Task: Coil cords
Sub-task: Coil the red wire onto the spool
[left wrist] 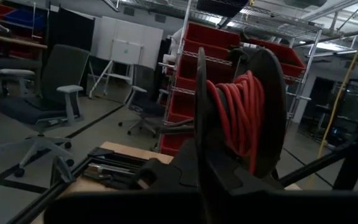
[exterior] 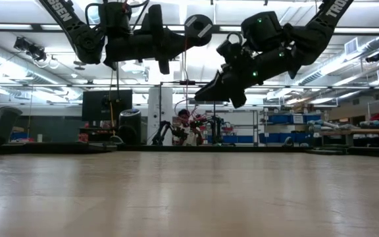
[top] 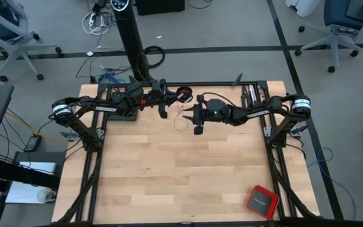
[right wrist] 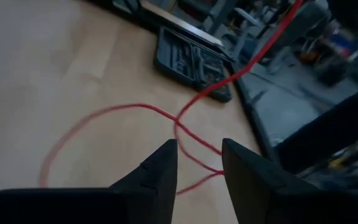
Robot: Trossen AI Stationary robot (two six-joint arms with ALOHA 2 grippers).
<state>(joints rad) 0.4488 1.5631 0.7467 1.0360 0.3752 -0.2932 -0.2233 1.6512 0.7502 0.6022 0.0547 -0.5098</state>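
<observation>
A black spool (left wrist: 241, 118) wound with the thin red cord (left wrist: 238, 106) hangs high above the table's far middle (top: 183, 96), at the tip of my left gripper (top: 164, 102), which is shut on it. From the spool the cord (exterior: 184, 72) hangs down, and its loose end dangles in a loop (right wrist: 104, 115) above the wood (top: 181, 121). My right gripper (right wrist: 197, 146) stands open just right of the spool (top: 193, 118), above the table, tilted down over the crossing strands. The cord hangs in the air beyond its fingertips, and the fingers touch nothing. My left gripper holds the spool at its lower part (left wrist: 202, 163), where the near disc's rim goes down between the dark fingers; the gripper's own body hides the exact place. The fingers come about level from the table's left. The spool is lifted clear, with the cord trailing slack below.
A red square box with a dark top (top: 261, 200) lies near the table's front right corner. A dark tray (right wrist: 191, 62) sits at the table's edge beyond the loop. The wooden top (top: 169, 176) spreads wide toward the near edge.
</observation>
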